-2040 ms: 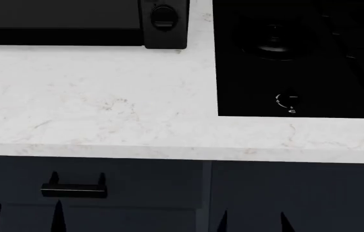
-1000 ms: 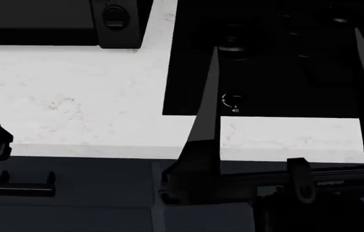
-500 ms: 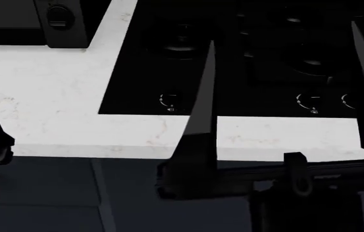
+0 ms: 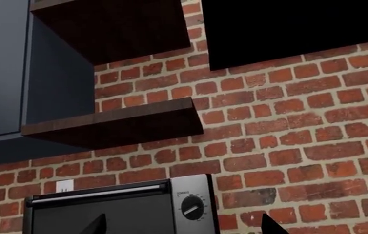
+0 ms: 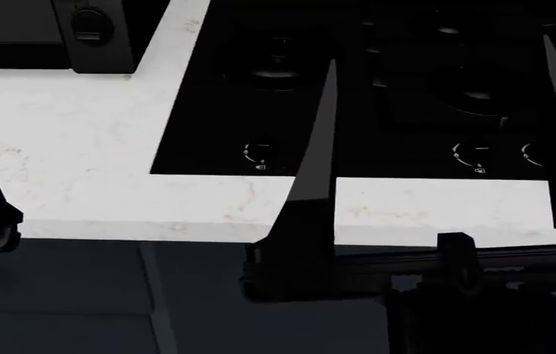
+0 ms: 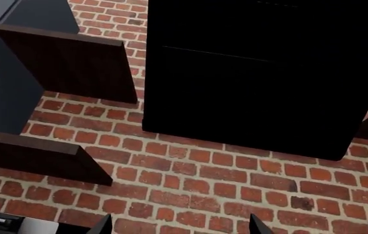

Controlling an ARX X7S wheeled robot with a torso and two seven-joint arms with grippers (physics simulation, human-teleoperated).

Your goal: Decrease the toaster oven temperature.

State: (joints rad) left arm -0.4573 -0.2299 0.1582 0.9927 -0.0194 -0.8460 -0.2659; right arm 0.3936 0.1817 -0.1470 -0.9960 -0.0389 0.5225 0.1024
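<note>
The toaster oven (image 5: 22, 33) stands at the counter's far left in the head view, with one round black knob (image 5: 91, 26) showing on its side panel. In the left wrist view the toaster oven (image 4: 106, 212) sits low against the brick wall, and its knob (image 4: 193, 205) is on a grey panel. My left gripper (image 4: 182, 225) is open and empty, pointing at the oven from a distance. My right gripper (image 5: 439, 51) is open and empty, raised in front of the cooktop. Its fingertips (image 6: 102, 226) face the brick wall.
A black cooktop (image 5: 406, 88) with small white-marked dials (image 5: 258, 155) lies right of the oven in the white marble counter (image 5: 81, 169). Dark cabinet fronts (image 5: 110, 295) are below. Wooden shelves (image 4: 119, 124) and a black hood (image 6: 255, 73) hang on the brick wall.
The head view has panned right, so the oven slid to the far left. Both arms have risen into view. In the last half second the right gripper shifted only slightly.
</note>
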